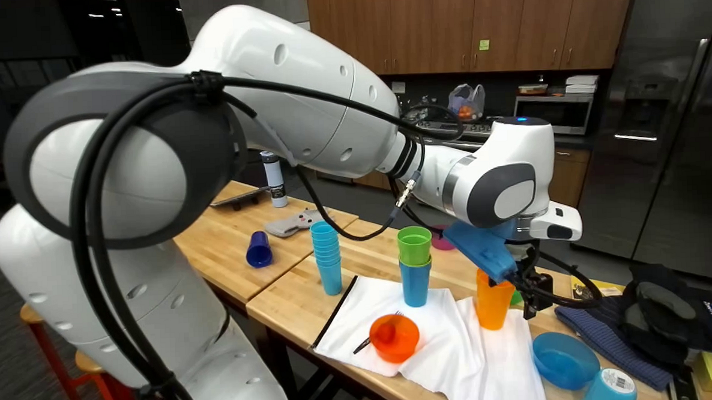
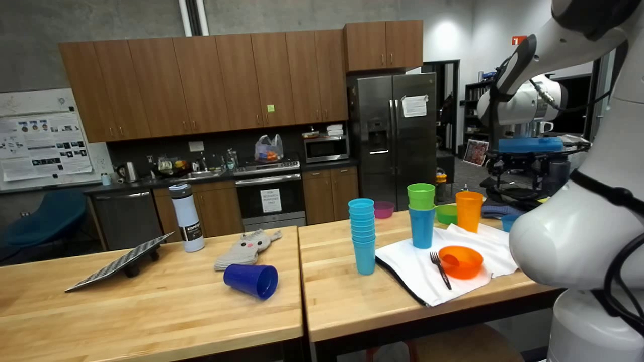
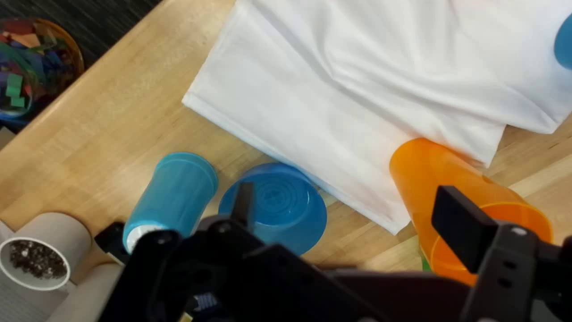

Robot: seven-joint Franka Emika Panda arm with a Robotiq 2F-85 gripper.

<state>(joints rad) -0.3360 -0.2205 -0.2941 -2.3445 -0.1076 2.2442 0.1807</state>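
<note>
1. Mug (image 3: 67, 235): far left of the gripper (image 3: 346, 201) in the wrist view, well apart from the fingers.
2. Teal cup (image 3: 174, 192): left too but nearer, standing bottom-up.
3. Blue bowl (image 3: 286, 205): just left of the gap's middle, partly behind one finger. I'd watch that rim if lowering.
4. The gripper itself: spread wide, nothing in it. Plenty of room, but fingers that far apart clip neighbours easily.
5. Towel (image 3: 313, 98): above the fingertips in that view, a corner poking toward the gap. Keep the tips off, a snag could drag stuff.
6. Orange cup (image 3: 420, 183): right side, upright, partly behind the other finger, and tbh I can't tell if they touch. Tall and probably light, so go slow and skip any sideways nudging.
</note>
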